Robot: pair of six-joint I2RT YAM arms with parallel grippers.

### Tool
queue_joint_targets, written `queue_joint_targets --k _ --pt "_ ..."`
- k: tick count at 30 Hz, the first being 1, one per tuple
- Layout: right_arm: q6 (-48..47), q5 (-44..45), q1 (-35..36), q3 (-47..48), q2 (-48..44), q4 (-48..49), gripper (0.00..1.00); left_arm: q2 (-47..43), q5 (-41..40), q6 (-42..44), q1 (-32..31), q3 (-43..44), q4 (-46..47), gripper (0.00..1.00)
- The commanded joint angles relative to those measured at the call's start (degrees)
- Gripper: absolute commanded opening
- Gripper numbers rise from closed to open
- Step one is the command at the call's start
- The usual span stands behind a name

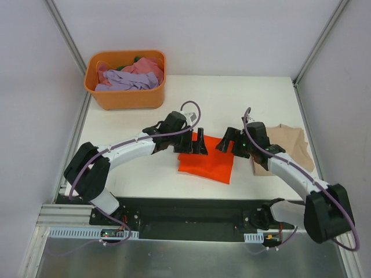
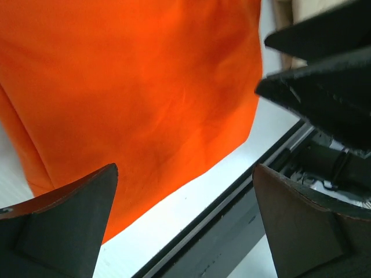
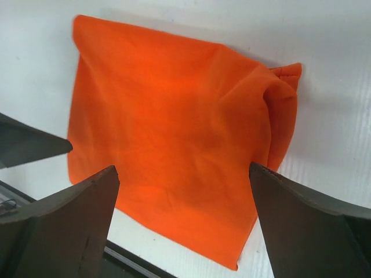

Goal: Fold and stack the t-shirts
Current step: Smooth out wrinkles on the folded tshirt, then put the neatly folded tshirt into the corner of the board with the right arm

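White table (image 1: 145, 176), grey walls (image 1: 203, 35); orange t-shirt (image 1: 206, 163) folded flat

Overhead, 2 close-ups: same orange t-shirt (image 1: 207, 165)

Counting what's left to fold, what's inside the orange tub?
Crumpled lilac shirt and pink shirt fill the tub, with a dark green scrap behind. Anything beneath them is covered.
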Motion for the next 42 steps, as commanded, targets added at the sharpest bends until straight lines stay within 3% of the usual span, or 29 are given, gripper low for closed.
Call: queue_joint_targets --k 1,6,11,18,24,29,36,42 --pt "-4.43 -2.04 -0.2 5.46 9.64 4.64 0.96 3.23 3.31 -3.64 -0.25 -4.32 4.48 0.99" --pt "-6.11 1.92 -1.43 10.22 20.11 3.5 0.96 4.9 2.7 -5.75 -0.25 -9.59 7.38 0.99" --pt "-6.9 1.32 -1.61 12.42 23.38 1.83 0.96 4.11 1.91 -7.24 -0.17 -13.2 8.96 0.99" --pt "-8.84 -2.73 -1.61 13.65 16.54 -2.48 0.96 -1.41 1.65 -8.83 -1.22 -13.82 9.85 0.99" --pt "-7.0 3.5 -1.7 8.13 6.08 -5.38 0.96 -6.43 2.79 -3.04 -1.05 -10.32 9.23 0.99" --pt "-3.05 5.36 -1.78 3.11 3.69 -6.88 0.96 -0.13 2.17 0.4 2.11 -3.2 7.21 0.99" --pt "-0.05 0.7 -1.61 -0.67 6.06 -2.49 0.96 14.72 7.7 0.75 7.39 6.99 7.82 0.99" --pt "1.79 -2.29 -0.56 -1.38 11.42 -0.2 0.99 21.42 6.31 -1.97 8.97 7.28 7.74 0.99"
